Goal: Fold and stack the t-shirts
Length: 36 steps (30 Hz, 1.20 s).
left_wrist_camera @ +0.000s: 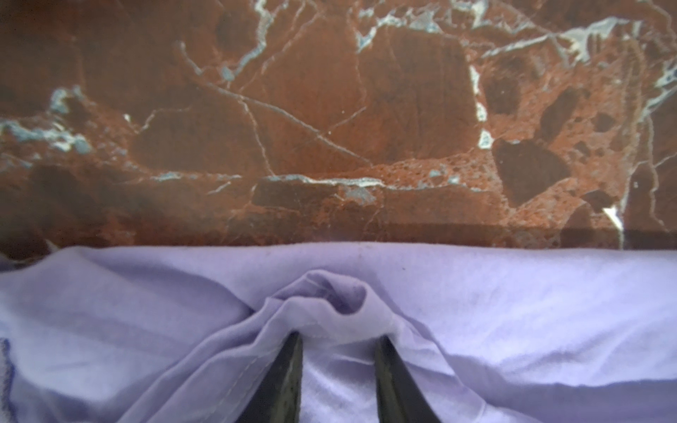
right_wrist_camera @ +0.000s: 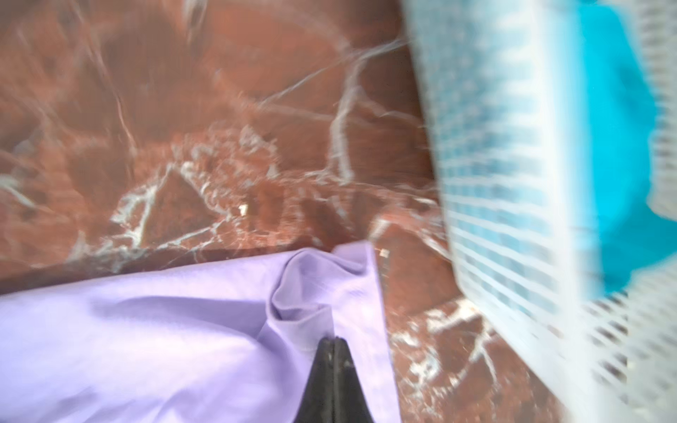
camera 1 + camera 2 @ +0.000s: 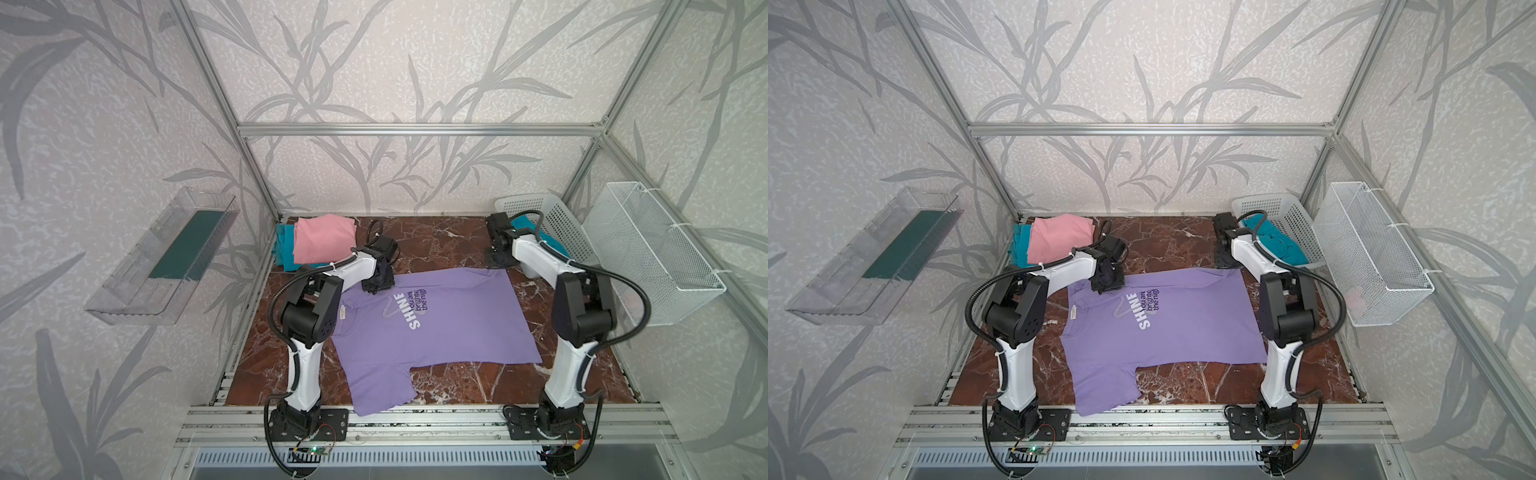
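Where its two fingers (image 1: 289,373) stand apart in the left wrist view, the left tool (image 1: 337,338) is at a raised fold of the purple shirt (image 1: 513,329). The fingertips are in view on top of the cloth. The right tool (image 2: 334,340) has its fingers pressed together above the shirt beside a corner. That view is smeared, so whether they catch any cloth is hard to make out.

In both top views the shirt lies flat across the middle of the desk (image 3: 436,245), collar toward the left edge, one sleeve reaching the front edge. The small print beside "SHINE" is cut off. At the far left corner a pink shirt (image 3: 324,239) sits on teal shirts (image 3: 284,249). At the far right corner a basket (image 3: 552,216) holds a teal shirt (image 3: 1271,241), partly behind the right arm.
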Motion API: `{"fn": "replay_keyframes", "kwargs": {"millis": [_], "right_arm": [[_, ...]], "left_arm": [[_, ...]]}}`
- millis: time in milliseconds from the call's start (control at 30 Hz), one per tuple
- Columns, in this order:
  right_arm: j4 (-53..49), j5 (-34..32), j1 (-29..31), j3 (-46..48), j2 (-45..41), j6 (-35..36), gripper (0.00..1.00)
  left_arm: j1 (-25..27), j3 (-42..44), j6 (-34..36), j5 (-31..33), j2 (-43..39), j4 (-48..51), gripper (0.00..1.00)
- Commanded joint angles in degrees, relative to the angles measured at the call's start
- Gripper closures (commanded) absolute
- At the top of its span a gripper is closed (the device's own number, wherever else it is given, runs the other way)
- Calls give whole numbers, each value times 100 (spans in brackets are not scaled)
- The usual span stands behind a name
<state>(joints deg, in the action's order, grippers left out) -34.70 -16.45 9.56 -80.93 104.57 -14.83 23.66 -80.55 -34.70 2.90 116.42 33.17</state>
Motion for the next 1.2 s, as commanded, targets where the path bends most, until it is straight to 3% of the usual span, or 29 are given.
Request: {"fn": "replay_keyframes", "kwargs": {"millis": [0, 67, 200, 267, 467, 600, 800, 933, 1067, 1167], "right_arm": [[991, 312, -270, 1191, -919, -793, 100], [1499, 581, -340, 2009, -1342, -1124, 92], [1961, 1240, -367, 3177, -1831, -1685, 48], [1935, 1478, -381, 3418, -1900, -1818, 42], [1388, 1761, -526, 3165, -2156, -1482, 42], [1470, 2075, -423, 2847, -2218, -1411, 50], [1694, 2054, 816, 1983, -1784, -608, 57], [2006, 2591, 1598, 1225, -1140, -85, 59], [2640, 3121, 2240, 523, -333, 276, 54], [2360, 3311, 2645, -441, 512, 631, 49]], "left_arm": [[-63, 301, -116, 3, 94, 178, 65], [-63, 354, -116, -5, 90, 162, 65], [-72, 442, -111, -5, 52, 145, 64], [-72, 462, -112, -16, 24, 137, 65], [-72, 428, -94, -52, -81, 191, 64], [-72, 418, -90, -95, -384, 306, 64], [-76, 119, 20, 212, -1113, 704, 56], [-120, -224, 9, 771, -1337, 1218, 55], [-382, -28, -1, 931, -1492, 1271, 60], [-786, 323, -126, 734, -1571, 1125, 63]]}}
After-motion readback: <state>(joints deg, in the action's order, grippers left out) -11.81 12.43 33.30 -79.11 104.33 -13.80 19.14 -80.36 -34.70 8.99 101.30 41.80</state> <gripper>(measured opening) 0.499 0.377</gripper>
